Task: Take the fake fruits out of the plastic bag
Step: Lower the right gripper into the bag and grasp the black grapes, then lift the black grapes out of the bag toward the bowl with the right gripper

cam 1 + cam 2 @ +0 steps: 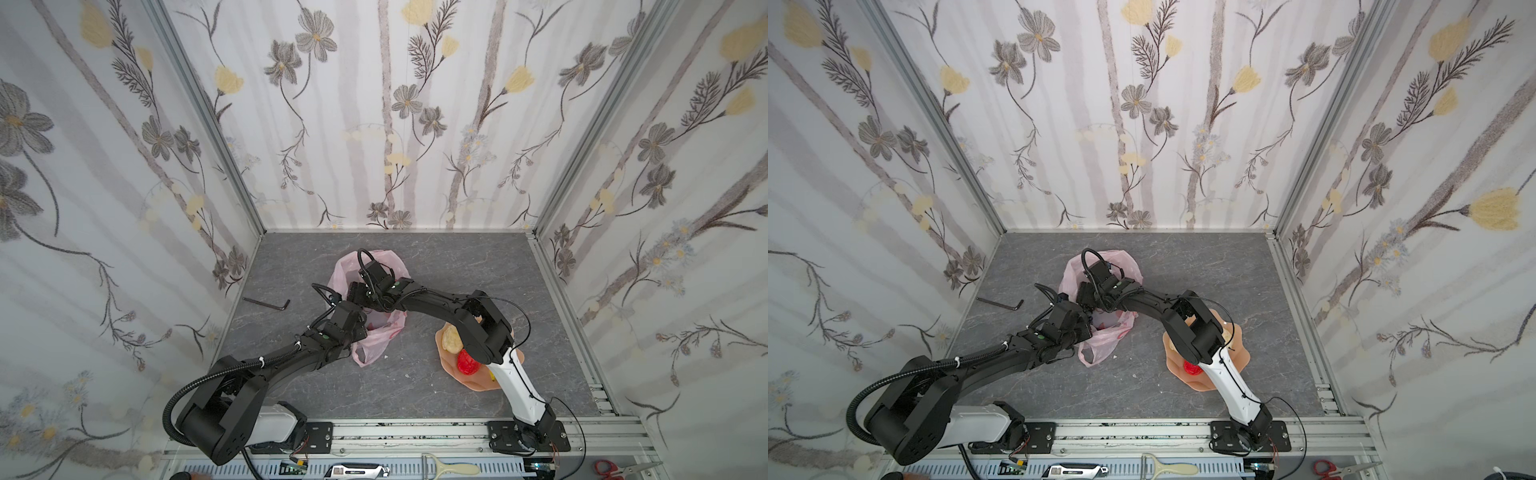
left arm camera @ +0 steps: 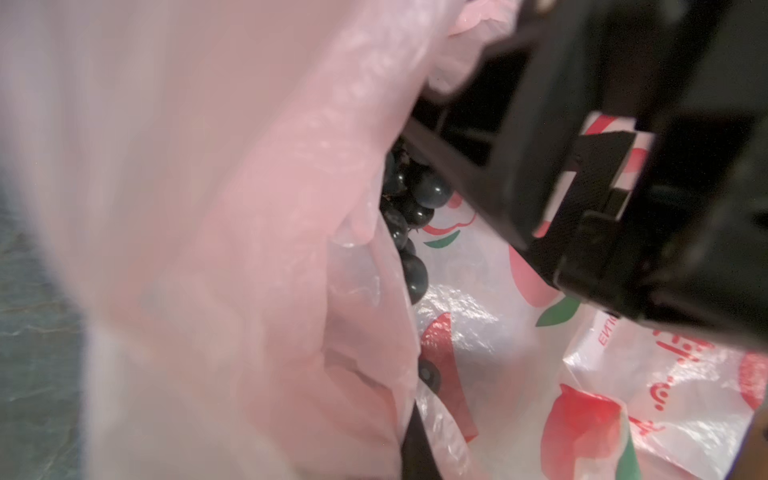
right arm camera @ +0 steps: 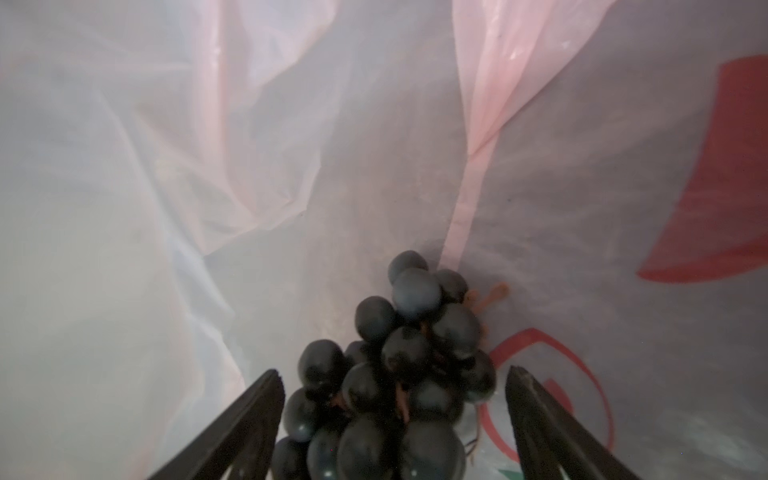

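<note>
Grey marbled tabletop [image 1: 436, 266], floral walls [image 1: 374, 124]. Fingers [image 3: 237, 428] spread wide astride the grape bunch [image 3: 415, 291] inside the plastic bag [image 1: 376, 349], right gripper [image 3: 395, 372], forearm [image 1: 432, 303] stretched across the middle. Pressed together at the bag's rim, left gripper [image 1: 359, 328], left arm [image 1: 291, 357] angled in low.

Both arms are black with white lower segments. The left arm [image 1: 286, 359] carries a ribbed black hose [image 1: 174, 399] fastened with white ties. The right arm [image 1: 440, 303] has a thin black looping cable [image 1: 525, 320]. The right tool [image 3: 395, 372] has black, tapered fingers [image 3: 249, 424].
</note>
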Robot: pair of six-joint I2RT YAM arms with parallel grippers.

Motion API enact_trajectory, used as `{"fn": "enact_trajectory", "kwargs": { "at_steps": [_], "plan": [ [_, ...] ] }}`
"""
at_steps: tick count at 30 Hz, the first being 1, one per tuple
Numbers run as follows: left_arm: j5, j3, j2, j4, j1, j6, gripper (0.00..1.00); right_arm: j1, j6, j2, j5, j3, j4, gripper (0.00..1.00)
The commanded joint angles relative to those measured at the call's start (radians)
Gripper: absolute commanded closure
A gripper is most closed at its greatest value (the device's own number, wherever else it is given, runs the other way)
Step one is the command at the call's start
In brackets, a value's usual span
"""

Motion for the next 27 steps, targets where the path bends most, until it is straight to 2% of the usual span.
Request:
{"fn": "enact_trajectory", "kwargs": {
  "at_steps": [1,5,9,17,27],
  "plan": [
    [-0.016,-0.001,0.001,0.001,-0.017,-0.030,0.98,0.016,0.020,0.005,0.045,0.009,-0.024,0.15],
    [-0.024,-0.005,-0.005,0.002,-0.042,-0.030,0.98,0.034,0.013,0.027,0.063,0.023,-0.050,0.15],
    [-0.032,-0.019,-0.018,0.005,-0.053,-0.037,0.98,0.040,0.015,0.063,0.051,0.048,-0.064,0.20],
    [-0.074,-0.093,-0.099,0.004,-0.050,-0.065,0.97,0.027,0.009,0.050,0.062,0.005,-0.032,0.58],
    [-0.066,-0.111,-0.111,0.005,-0.012,-0.045,0.97,-0.016,0.011,-0.133,0.021,-0.242,0.211,0.79]
  ]
}}
